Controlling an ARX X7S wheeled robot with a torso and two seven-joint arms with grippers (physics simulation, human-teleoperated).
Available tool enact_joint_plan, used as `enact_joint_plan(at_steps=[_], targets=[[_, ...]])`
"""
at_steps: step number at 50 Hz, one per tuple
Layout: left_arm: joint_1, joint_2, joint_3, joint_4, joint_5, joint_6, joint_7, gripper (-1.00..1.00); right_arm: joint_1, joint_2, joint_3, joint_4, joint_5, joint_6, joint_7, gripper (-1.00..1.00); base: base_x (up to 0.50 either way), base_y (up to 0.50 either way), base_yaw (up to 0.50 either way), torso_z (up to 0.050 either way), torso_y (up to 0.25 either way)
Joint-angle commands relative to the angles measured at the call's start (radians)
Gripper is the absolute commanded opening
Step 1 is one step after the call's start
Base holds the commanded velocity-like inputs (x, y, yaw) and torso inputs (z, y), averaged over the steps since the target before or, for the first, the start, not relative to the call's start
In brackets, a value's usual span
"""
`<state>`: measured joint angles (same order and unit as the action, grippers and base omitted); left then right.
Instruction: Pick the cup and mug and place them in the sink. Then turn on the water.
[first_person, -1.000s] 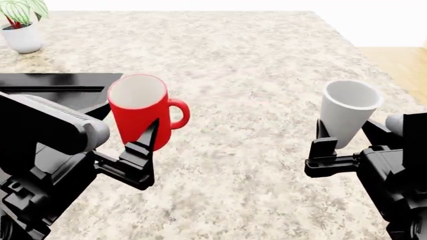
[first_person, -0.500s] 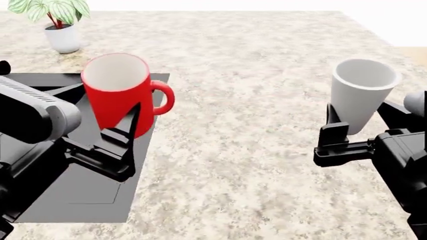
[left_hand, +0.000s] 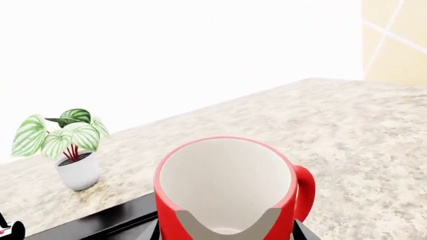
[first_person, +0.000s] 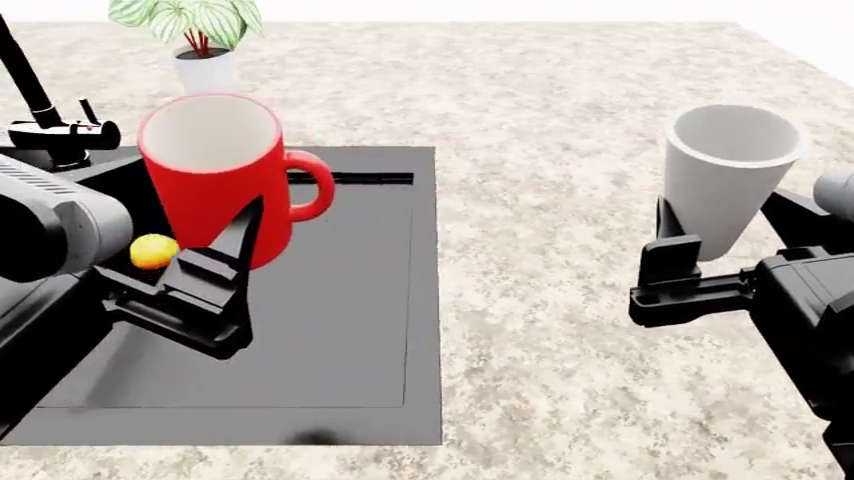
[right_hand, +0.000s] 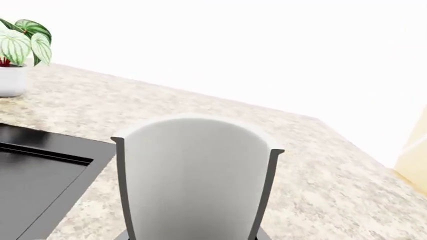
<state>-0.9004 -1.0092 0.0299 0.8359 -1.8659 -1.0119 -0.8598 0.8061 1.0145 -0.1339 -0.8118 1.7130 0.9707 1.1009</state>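
No readable text, labels or numbers

No lettering, brand, number or sign can be read on the mug (first_person: 214, 175), the cup (first_person: 725, 170), the sink (first_person: 340, 300), the faucet (first_person: 47, 110), the plant pot (first_person: 207, 70) or the countertop (first_person: 561, 120). A small red mark is seen near the faucet base, but no characters can be made out.

A kitchen: speckled stone countertop (first_person: 561, 120), inset black sink (first_person: 347, 330), faucet (first_person: 34, 85), potted plant (first_person: 200, 45).

Bright even sim light, sharp, bg blown white, faint shadows.
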Motion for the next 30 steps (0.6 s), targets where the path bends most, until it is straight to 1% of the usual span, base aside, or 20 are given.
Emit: enact_joint_plan(at_steps=[1,30], targets=[[-0.003,-0.009,-0.015,-0.005,-0.001,0.011,-0.005,-1.0,0.014,-0.003,-0.001,0.002,-0.015,0.011,0.0,-1.0,0.0,0.5,0.0,0.0,0.0],[0.025,-0.02,-0.035,0.001,0.006,0.023,0.003,-1.0,0.003,-0.002,-0.001,-0.012,-0.016,-0.001,0.001,-1.0,0.0,0.5,0.0,0.0,0.001]])
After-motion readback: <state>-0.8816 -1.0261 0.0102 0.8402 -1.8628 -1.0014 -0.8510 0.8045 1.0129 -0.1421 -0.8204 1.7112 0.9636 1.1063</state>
